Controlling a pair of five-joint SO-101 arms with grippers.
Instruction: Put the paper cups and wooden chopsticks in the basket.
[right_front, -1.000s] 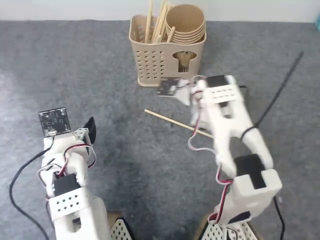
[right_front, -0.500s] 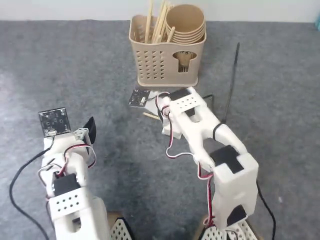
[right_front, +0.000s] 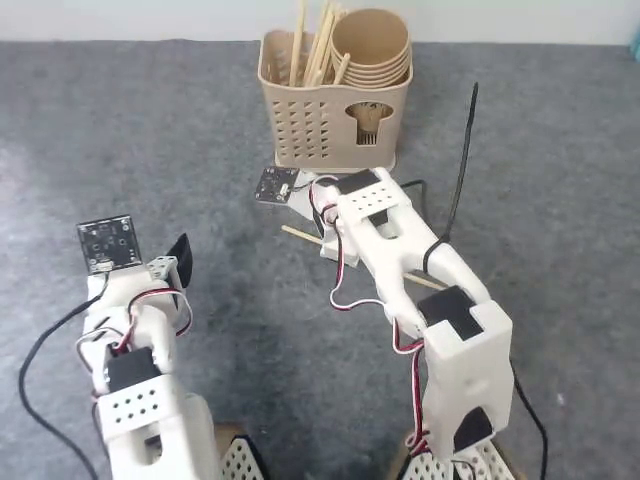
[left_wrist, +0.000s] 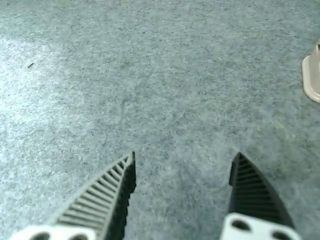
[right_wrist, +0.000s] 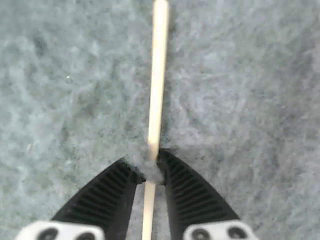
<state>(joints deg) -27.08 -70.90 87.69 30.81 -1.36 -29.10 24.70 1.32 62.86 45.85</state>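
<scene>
A beige basket (right_front: 320, 130) at the back of the grey carpet holds stacked paper cups (right_front: 372, 50) and several wooden chopsticks (right_front: 318, 40). One loose chopstick (right_front: 296, 234) lies on the carpet in front of it, running under my right arm (right_front: 375, 215). In the right wrist view the right gripper (right_wrist: 150, 166) is down on the carpet, shut on that chopstick (right_wrist: 157, 85), which sticks out ahead of the fingertips. My left gripper (left_wrist: 182, 157) is open over bare carpet at the front left (right_front: 172, 262), holding nothing.
A black cable (right_front: 462, 160) stands up to the right of the right arm. A beige corner of the basket (left_wrist: 312, 75) shows at the edge of the left wrist view. Open carpet lies to the left of the basket and between the arms.
The right arm swung left from the chopstick's right end to near its left end, in front of the basket, and came down on it. The left arm stayed still.
</scene>
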